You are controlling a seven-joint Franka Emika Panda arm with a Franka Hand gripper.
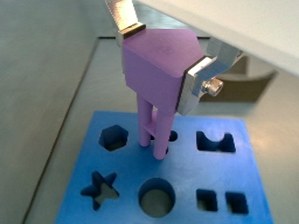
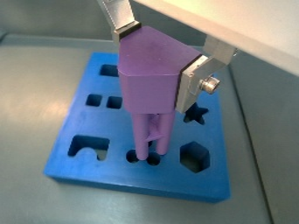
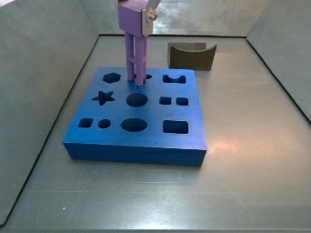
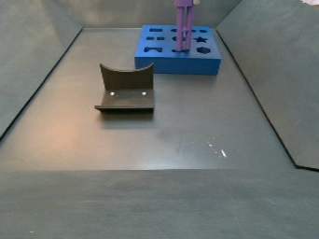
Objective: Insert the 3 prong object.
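Observation:
My gripper [image 1: 162,57] is shut on the wide top of the light purple 3 prong object [image 1: 158,66], which it holds upright over the flat blue block [image 1: 70,166]. The thin prongs [image 1: 155,131] point down and their tips are beside the small holes in the block's face, between the hexagon hole [image 1: 112,136] and the arch-shaped hole [image 1: 212,140]. The same grip shows in a wrist view [image 2: 158,61]. In both side views the 3 prong object [image 3: 133,45] [image 4: 184,21] stands on the blue block [image 3: 158,146] [image 4: 200,63].
A dark brown arch-shaped block [image 3: 191,55] lies on the grey floor beyond the blue block, and also shows in a side view [image 4: 125,91]. Grey walls enclose the floor. The blue block has star, round and square holes.

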